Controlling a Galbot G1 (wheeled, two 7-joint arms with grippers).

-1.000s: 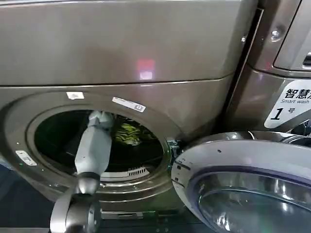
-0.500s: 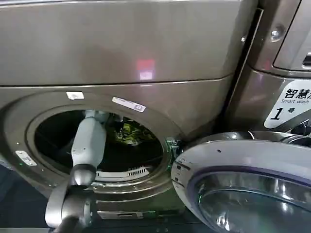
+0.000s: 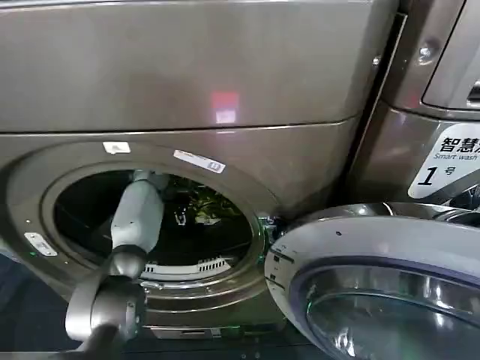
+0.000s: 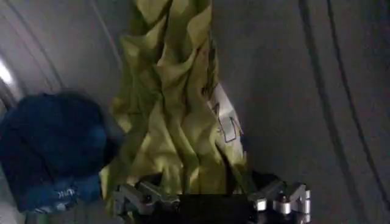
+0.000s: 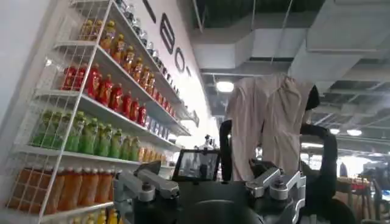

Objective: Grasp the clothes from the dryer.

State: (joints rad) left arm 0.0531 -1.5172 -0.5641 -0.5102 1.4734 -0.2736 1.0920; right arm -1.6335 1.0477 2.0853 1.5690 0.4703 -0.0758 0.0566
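The dryer (image 3: 187,90) stands with its round mouth open. My left arm (image 3: 139,214) reaches into the dark drum. The clothes lie inside: a yellow-green piece (image 3: 201,208) and, beside it in the left wrist view, a dark blue piece (image 4: 52,146). My left gripper (image 3: 178,216) is at the yellow-green piece (image 4: 177,122), which runs in tight folds straight out from the gripper (image 4: 207,182); it is open at that fabric. The blue piece lies apart from the jaws. My right gripper (image 5: 277,158) is held away from the dryer, open and holding nothing.
The dryer's grey-rimmed glass door (image 3: 375,255) hangs open at the lower right, close to the mouth. A white "1" sticker (image 3: 442,161) sits on the panel to the right. The right wrist view faces shelves of bottled drinks (image 5: 91,103) and a pale beige cloth (image 5: 268,122).
My left arm's elbow has drawn up and to the left. The yellow-green piece has shifted slightly right and lower in the drum and looks dimmer.
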